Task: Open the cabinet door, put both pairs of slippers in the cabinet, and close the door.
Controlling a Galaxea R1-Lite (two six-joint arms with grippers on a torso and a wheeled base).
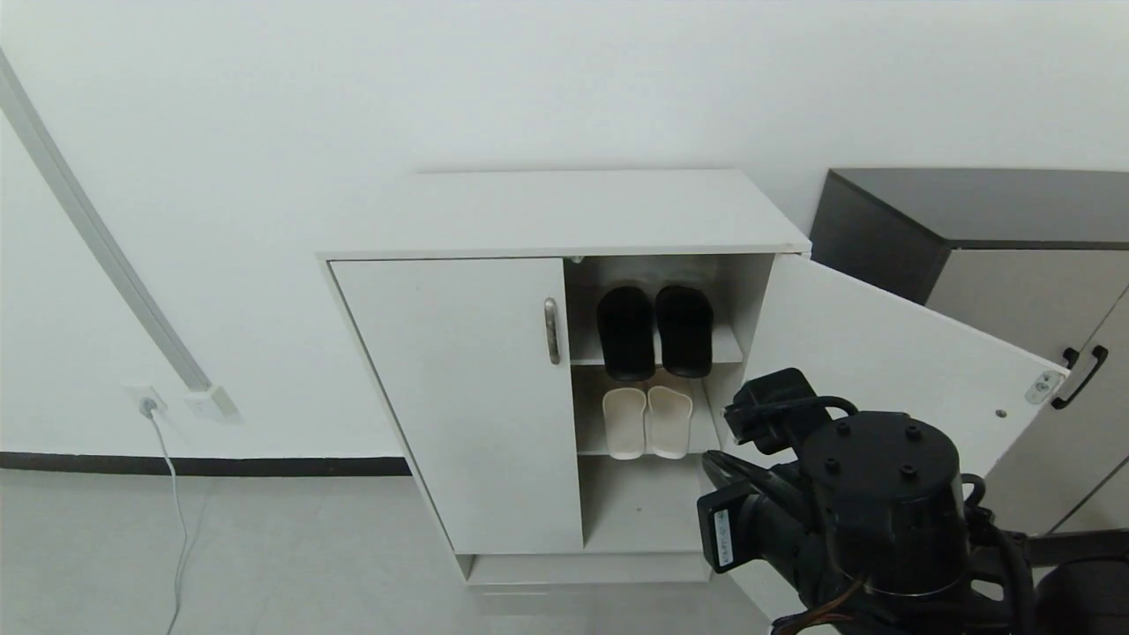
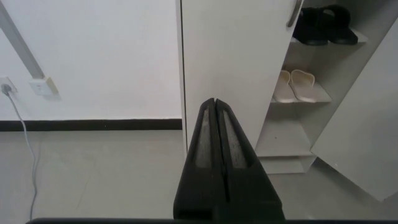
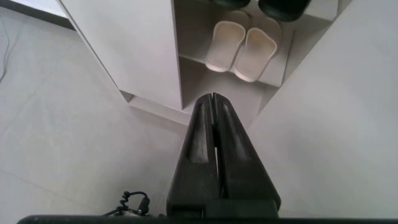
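The white cabinet (image 1: 564, 212) stands against the wall with its right door (image 1: 882, 353) swung open and its left door (image 1: 459, 397) shut. A black pair of slippers (image 1: 654, 331) rests on the top shelf. A white pair of slippers (image 1: 646, 422) lies on the middle shelf. Both pairs also show in the wrist views: black slippers (image 2: 326, 25), white slippers (image 2: 295, 86), white slippers (image 3: 242, 43). My left gripper (image 2: 214, 102) is shut and empty, held away from the cabinet's left side. My right gripper (image 3: 213, 96) is shut and empty, low in front of the open compartment, beside the open door (image 3: 336, 112).
A dark grey cabinet (image 1: 997, 256) with a black handle (image 1: 1080, 375) stands close behind the open door. A wall socket with a cable (image 1: 163, 459) is at the left. The bottom shelf (image 1: 639, 507) is bare. Grey floor (image 1: 229, 556) lies open to the left.
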